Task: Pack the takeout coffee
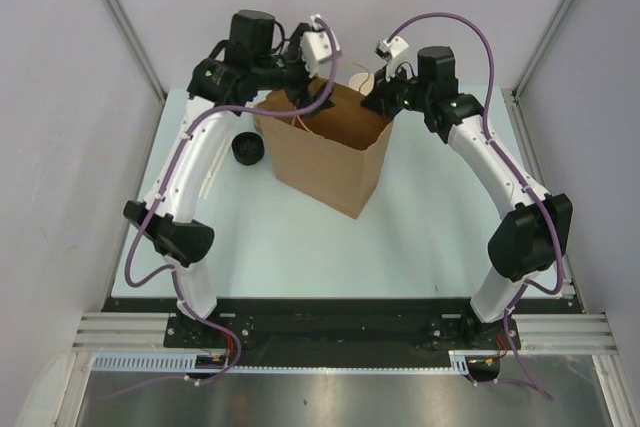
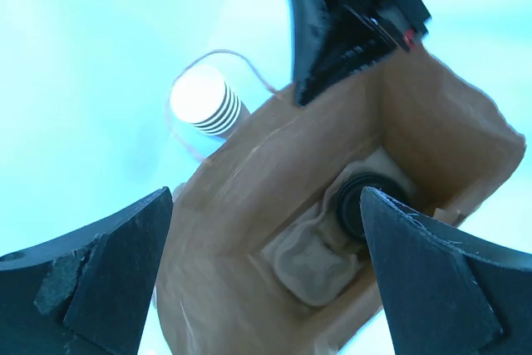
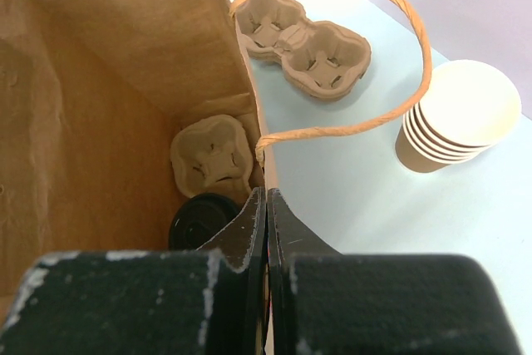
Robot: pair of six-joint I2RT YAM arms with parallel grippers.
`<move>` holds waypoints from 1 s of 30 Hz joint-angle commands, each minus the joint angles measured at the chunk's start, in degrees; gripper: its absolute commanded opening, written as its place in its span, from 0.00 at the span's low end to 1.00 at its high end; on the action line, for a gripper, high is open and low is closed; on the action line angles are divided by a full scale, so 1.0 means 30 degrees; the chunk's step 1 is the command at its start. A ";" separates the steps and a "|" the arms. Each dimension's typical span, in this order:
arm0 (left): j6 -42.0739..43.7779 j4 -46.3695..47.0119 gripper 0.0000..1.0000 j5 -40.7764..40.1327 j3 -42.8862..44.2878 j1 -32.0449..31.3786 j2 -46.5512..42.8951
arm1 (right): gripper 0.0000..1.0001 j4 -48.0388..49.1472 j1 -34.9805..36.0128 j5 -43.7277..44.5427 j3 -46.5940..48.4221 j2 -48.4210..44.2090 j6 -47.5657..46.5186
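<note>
The right tool [image 3: 266, 230] is pinching shut on the rim of the brown paper bag [image 3: 100, 97], just below where the twisted paper handle [image 3: 374, 6] is looping out over the bench [image 3: 349, 180]. The left tool [image 2: 266, 205] is hanging over the bag's open mouth with its fingers [image 2: 91, 276] spread wide, gripping nothing.

Inside the bag, the takeout coffee [image 3: 198, 222] is sitting at the bottom, showing only its round black lid; its paper body is hidden from both wrist views. It is resting in one pocket of a moulded pulp carrier [image 3: 212, 155], whose neighbouring pocket is lying open beside it.

In the top view the bag is standing upright in the middle of the far half of the bench, with both arms reaching in from its left and right sides. Just beyond the bag, a second pulp carrier [image 3: 303, 39] is lying on the bench. A stack of lidless paper cups [image 3: 457, 118] is standing near it. A loose black lid [image 1: 247, 150] is lying on the bench just left of the bag.
</note>
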 commanded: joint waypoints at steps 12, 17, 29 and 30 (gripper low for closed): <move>-1.1987 0.5401 0.85 -0.1023 -0.5490 0.8549 -0.3632 | 0.04 0.0115 0.0477 0.0447 0.0811 -0.0057 -0.0423; -1.1255 0.4171 0.68 -0.3163 -0.8451 1.1479 -0.2872 | 0.16 -0.0002 0.0595 0.0711 0.0958 -0.0116 -0.0305; -1.1052 0.5017 0.59 -0.6388 -0.9686 1.4295 0.2339 | 0.50 -0.0529 0.0800 0.1766 0.1835 -0.0351 -0.0071; -1.0992 0.5193 0.58 -0.6477 -0.9598 1.4325 0.2635 | 0.51 -0.0616 0.0801 0.1882 0.1953 -0.0380 -0.0071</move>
